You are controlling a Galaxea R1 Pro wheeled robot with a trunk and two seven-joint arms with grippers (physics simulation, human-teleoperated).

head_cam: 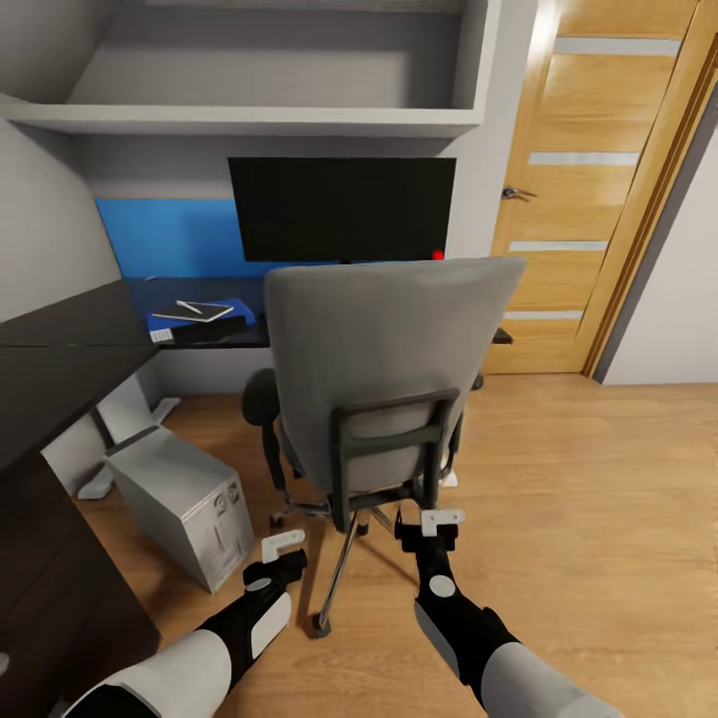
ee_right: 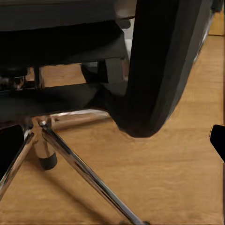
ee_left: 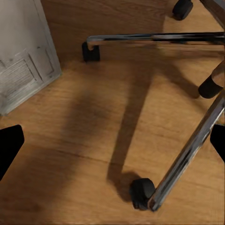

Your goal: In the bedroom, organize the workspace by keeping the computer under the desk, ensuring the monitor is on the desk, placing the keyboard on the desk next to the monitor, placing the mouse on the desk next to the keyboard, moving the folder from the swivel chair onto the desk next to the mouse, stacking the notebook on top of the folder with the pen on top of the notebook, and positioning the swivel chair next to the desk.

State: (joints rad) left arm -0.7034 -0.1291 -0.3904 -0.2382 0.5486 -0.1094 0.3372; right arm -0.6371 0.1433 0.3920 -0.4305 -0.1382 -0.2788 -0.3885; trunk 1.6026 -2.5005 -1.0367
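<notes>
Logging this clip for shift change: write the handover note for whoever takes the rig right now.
Left gripper and right gripper: jaws open, empty, low behind the swivel chair.
Chair faces the desk, its back toward the robot.
Monitor is on the desk.
Computer stands on the floor at the desk's edge.
Folder lies on the desk with the notebook and pen stacked on it.
The chair hides the desk in front of the monitor, so keyboard and mouse cannot be checked.
Left: probably verify those two and nudge the chair in.
</notes>
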